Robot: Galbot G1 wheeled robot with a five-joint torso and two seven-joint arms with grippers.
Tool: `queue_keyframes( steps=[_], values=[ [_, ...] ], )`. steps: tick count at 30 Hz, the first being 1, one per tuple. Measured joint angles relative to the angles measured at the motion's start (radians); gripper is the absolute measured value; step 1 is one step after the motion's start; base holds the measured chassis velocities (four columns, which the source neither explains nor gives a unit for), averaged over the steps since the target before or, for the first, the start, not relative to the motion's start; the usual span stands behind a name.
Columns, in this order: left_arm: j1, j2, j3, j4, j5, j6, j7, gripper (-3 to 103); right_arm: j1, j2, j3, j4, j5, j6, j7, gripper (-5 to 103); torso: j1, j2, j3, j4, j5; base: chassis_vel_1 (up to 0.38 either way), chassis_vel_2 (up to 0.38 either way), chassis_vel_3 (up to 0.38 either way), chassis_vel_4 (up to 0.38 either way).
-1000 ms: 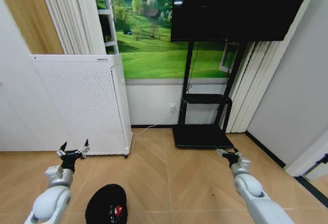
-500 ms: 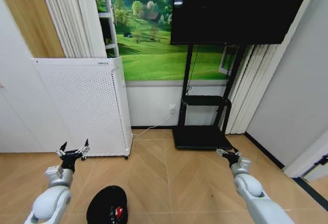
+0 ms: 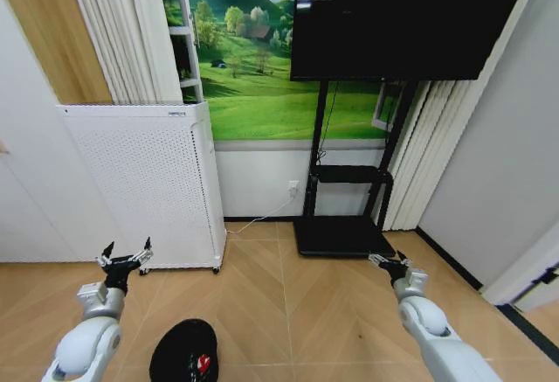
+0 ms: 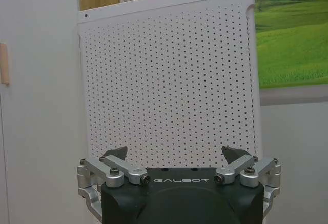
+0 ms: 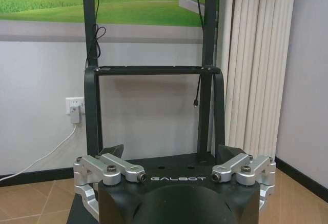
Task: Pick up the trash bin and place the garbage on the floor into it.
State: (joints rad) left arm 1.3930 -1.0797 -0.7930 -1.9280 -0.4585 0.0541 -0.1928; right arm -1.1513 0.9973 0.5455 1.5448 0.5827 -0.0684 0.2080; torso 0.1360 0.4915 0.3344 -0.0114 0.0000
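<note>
Head: high, looking forward and down at floor and wall.
Left wrist: close, facing cabinet [image 4: 169, 80].
Right wrist: probably farther off, facing stand [image 5: 154, 70].
Shared: both appear in head view.

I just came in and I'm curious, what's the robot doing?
Nothing is being held right now. The small black round mesh trash bin sits on the wooden floor near the robot, with something red inside. The left gripper and right gripper are both open and empty, held out in front, facing the white perforated cabinet and black TV stand.

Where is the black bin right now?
In the head view the bin sits on the wooden floor at the bottom edge, just right of the left gripper arm and in front of the white cabinet.
</note>
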Motion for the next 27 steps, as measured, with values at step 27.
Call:
queue_keyframes(
  steps=[27],
  values=[
    [0.000,0.000,0.000,0.000,0.000,0.000,0.000,100,0.000,0.000,0.000,0.000,0.000,0.000,0.000,100,0.044,0.113,0.069,0.0000,0.0000,0.000,0.000,0.000,0.000]
  ],
)
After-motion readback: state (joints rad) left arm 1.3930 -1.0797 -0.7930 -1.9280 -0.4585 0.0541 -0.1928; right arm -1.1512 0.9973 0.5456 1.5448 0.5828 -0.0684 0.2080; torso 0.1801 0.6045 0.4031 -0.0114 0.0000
